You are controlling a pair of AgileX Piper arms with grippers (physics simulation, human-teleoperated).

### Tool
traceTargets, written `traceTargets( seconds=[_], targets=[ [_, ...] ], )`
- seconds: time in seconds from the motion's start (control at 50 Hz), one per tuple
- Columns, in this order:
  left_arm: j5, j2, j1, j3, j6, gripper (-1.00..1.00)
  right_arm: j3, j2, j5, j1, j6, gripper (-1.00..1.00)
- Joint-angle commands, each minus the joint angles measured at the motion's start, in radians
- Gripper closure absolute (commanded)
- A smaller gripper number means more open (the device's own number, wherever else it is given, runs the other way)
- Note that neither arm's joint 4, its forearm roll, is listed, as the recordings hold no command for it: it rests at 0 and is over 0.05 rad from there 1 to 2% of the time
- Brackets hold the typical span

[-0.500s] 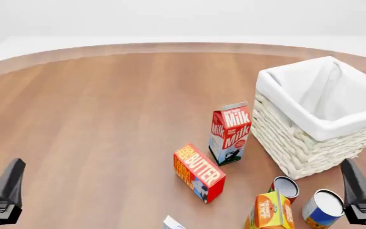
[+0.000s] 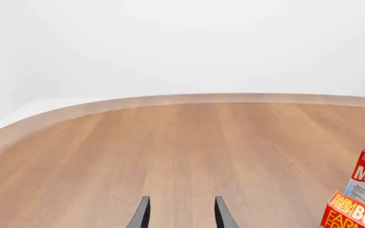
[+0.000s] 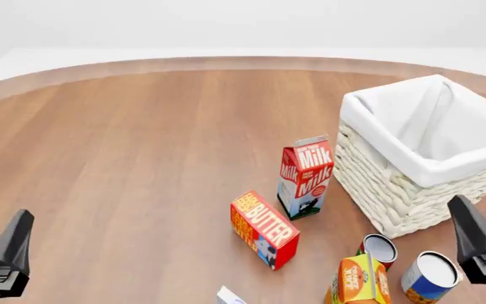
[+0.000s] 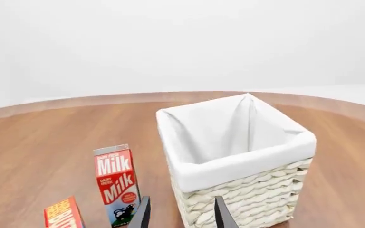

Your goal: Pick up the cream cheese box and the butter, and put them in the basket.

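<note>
Red rectangular butter box (image 3: pixel 265 228) lies flat beside upright red-white milk carton (image 3: pixel 305 177), near cream wicker basket (image 3: pixel 395 202). Looks light, stiff cardboard; pinch across long sides. Left gripper (image 2: pixel 179 214), right gripper (image 4: pixel 179 212): jaws spread, empty.

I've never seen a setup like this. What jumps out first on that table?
The big white-lined wicker basket at the table's far right, empty inside. Just left of it stands an upright red milk carton, with the red-and-orange butter box lying nearer the camera. Two black end effectors wait at the bottom corners, holding nothing.
</note>
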Motion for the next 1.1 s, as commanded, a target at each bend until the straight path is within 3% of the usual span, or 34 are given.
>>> traceTargets(
  seconds=[0.02,0.22,0.38,0.42,0.64,0.7,0.92,1.0,1.1],
  targets=[
    [0.0,0.001,0.0,0.0,0.0,-1.0,-0.163,0.133,0.031,0.078,0.023,-1.0],
    [0.0,0.0,0.0,0.0,0.0,-1.0,-0.285,0.293,0.03,0.143,-0.021,-1.0],
    [0.0,0.0,0.0,0.0,0.0,-1.0,-0.44,0.487,0.096,0.206,-0.057,-1.0],
    [0.0,0.0,0.0,0.0,0.0,-1.0,-0.47,0.514,0.105,0.224,-0.099,-1.0],
    [0.0,0.0,0.0,0.0,0.0,-1.0,-0.64,0.68,0.186,0.332,-0.133,-1.0],
    [0.0,0.001,0.0,0.0,0.0,-1.0,-0.661,0.706,0.199,0.354,-0.176,-1.0],
    [0.0,0.0,0.0,0.0,0.0,-1.0,-0.786,0.844,0.314,0.416,-0.137,-1.0],
    [0.0,0.001,0.0,0.0,0.0,-1.0,-0.794,0.878,0.32,0.405,-0.177,-1.0],
    [0.0,0.0,0.0,0.0,0.0,-1.0,-0.828,0.909,0.36,0.412,-0.185,-1.0]
  ],
)
